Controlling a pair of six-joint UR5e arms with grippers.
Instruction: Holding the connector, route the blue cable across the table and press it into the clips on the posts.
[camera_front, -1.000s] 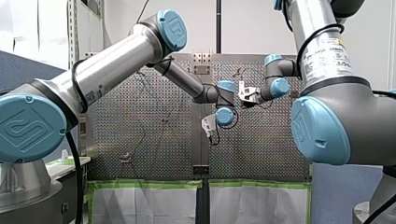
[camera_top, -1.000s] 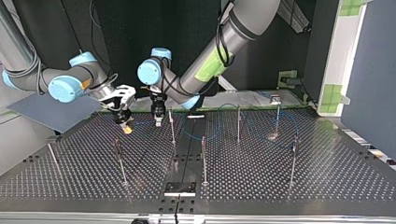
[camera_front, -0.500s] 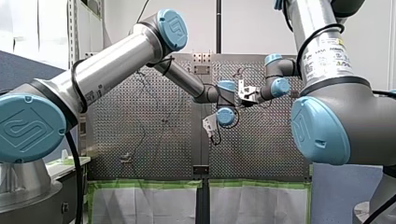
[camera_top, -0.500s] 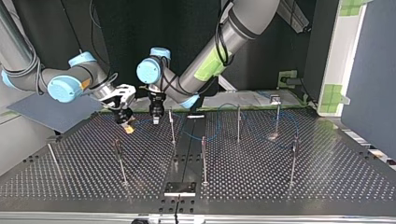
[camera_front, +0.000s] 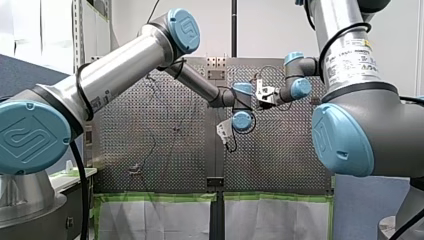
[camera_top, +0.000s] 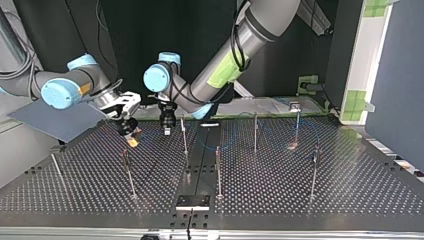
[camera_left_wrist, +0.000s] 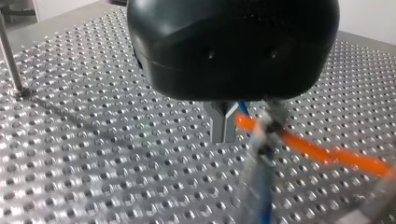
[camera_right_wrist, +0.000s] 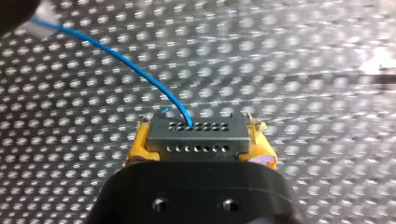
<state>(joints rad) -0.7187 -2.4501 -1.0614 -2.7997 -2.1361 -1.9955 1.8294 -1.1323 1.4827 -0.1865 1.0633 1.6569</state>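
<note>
My right gripper (camera_right_wrist: 197, 140) is shut on the grey connector (camera_right_wrist: 197, 134), which sits between its yellow pads. The blue cable (camera_right_wrist: 135, 70) leaves the connector and arcs away over the perforated table (camera_right_wrist: 303, 93). In the top view my right gripper (camera_top: 131, 140) hangs low over the table at the left. My left gripper (camera_top: 167, 130) is just beside it, near a thin post (camera_top: 184, 135). In the left wrist view my left gripper (camera_left_wrist: 224, 135) has its metal fingers pressed together, and the blue cable (camera_left_wrist: 243, 110) comes out right at them. An orange tube is a blur beside it.
Several thin upright posts stand on the table, among them post (camera_top: 218, 172), post (camera_top: 255, 132), post (camera_top: 129, 172) and post (camera_top: 314, 172). More blue cable loops lie at the far right (camera_top: 307, 127). A small black block (camera_top: 192, 201) sits at the near edge.
In the top view my right arm has swung left and its gripper has shifted slightly with the connector. My left gripper has stayed close beside it.
</note>
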